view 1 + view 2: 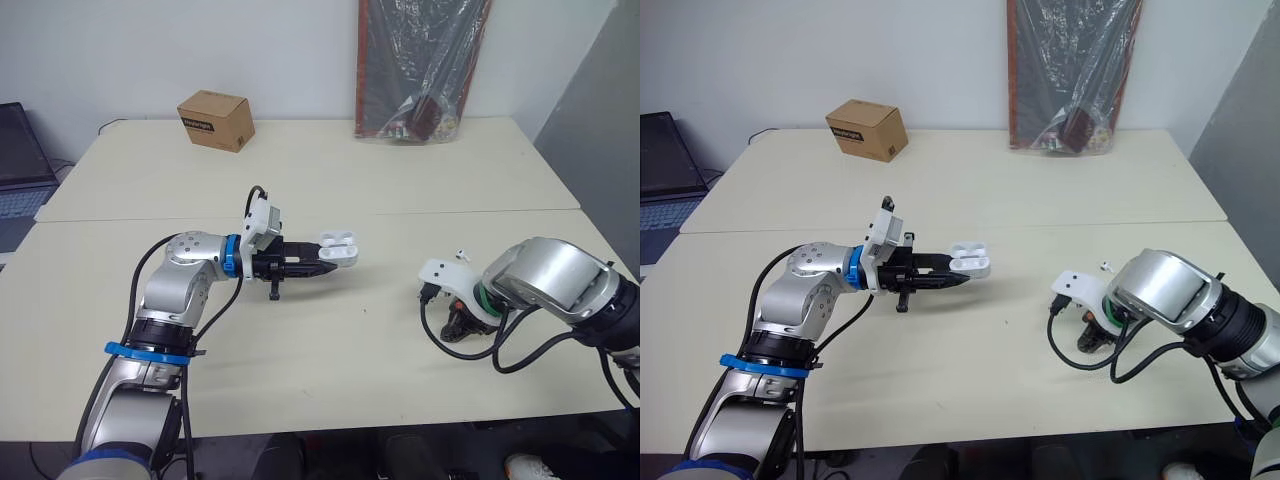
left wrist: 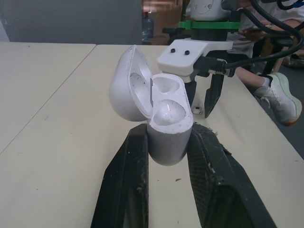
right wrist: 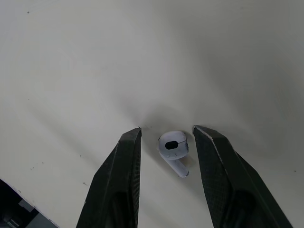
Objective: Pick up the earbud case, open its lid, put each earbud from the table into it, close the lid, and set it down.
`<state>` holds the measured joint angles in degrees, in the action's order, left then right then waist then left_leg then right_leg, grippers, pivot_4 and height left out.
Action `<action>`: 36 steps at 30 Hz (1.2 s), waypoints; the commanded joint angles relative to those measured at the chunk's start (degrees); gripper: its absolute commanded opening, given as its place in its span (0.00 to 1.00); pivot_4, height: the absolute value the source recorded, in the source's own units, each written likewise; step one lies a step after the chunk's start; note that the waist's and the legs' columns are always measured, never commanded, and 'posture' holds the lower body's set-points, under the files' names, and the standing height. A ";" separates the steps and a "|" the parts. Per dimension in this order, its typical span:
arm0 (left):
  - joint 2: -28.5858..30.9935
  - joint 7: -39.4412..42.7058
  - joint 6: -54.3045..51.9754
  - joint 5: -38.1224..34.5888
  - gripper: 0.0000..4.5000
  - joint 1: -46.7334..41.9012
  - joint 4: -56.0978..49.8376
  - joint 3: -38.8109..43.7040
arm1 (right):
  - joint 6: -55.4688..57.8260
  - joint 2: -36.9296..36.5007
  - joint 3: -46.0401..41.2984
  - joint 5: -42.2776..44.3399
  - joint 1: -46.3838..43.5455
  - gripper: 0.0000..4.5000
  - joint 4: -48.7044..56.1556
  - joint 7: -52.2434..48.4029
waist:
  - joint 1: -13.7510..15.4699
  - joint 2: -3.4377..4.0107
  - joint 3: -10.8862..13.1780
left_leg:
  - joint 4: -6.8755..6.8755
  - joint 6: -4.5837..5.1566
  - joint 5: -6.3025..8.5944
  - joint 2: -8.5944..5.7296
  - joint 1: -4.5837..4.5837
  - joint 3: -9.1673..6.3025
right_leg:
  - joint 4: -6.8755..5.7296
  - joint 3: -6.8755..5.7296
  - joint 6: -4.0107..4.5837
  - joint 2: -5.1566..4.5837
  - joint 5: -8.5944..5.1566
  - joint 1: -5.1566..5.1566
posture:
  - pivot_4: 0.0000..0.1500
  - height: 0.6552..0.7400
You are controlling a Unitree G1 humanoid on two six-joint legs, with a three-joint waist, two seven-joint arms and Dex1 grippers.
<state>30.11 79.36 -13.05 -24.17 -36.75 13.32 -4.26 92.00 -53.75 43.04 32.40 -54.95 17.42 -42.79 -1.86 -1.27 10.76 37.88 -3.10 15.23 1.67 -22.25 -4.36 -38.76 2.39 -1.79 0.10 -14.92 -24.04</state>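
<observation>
My left gripper [image 1: 326, 264] is shut on the white earbud case [image 1: 338, 250], holding it above the middle of the table with its lid swung open. In the left wrist view the case [image 2: 166, 128] sits clamped between the two black fingers, and its wells look empty. My right gripper [image 1: 462, 326] points down at the table on the right. In the right wrist view it [image 3: 166, 129] stands open, with one white earbud [image 3: 173, 148] lying on the table between its fingertips. A second earbud [image 1: 461, 254] lies just beyond that wrist.
A cardboard box [image 1: 215, 120] stands at the back left and a dark plastic bag [image 1: 420, 70] leans against the wall at the back. A laptop [image 1: 20, 160] sits on a side table to the left. A person's shoe [image 2: 280, 97] is beyond the table edge.
</observation>
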 commanded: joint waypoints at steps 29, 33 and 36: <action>-0.02 -0.45 0.10 -0.90 0.17 -0.04 -2.80 0.83 | 0.50 -1.84 1.40 3.75 0.45 0.11 2.49 3.11 | 0.03 0.00 0.00 | 0.01 0.00 0.00 0.00 -0.17 -0.02 | 0.03 -0.02 0.00 -0.01 0.00 -0.11 | 1.00 1.00; 0.04 -0.57 -0.15 -0.92 0.17 0.27 -3.26 0.85 | 0.50 -1.76 1.45 3.82 0.49 0.08 2.42 3.29 | 0.02 0.00 0.00 | 0.01 0.00 0.00 0.00 -0.17 -0.02 | 0.03 -0.02 0.00 -0.01 0.00 -0.11 | 1.00 1.00; 0.07 -0.64 -0.36 -0.96 0.17 0.42 -3.55 0.89 | 0.50 -1.84 1.55 4.04 0.55 0.08 2.48 3.23 | 0.02 0.00 0.00 | 0.01 0.00 0.00 0.00 -0.17 -0.02 | 0.03 -0.02 0.00 -0.01 0.00 -0.11 | 1.00 1.00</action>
<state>30.07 79.18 -13.39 -24.20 -36.24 11.75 -4.26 92.00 -55.57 43.93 35.20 -54.95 19.38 -39.41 -1.84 -1.27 10.76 37.89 -3.10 15.23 1.67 -22.42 -4.38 -38.74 2.36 -1.79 0.10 -14.92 -24.15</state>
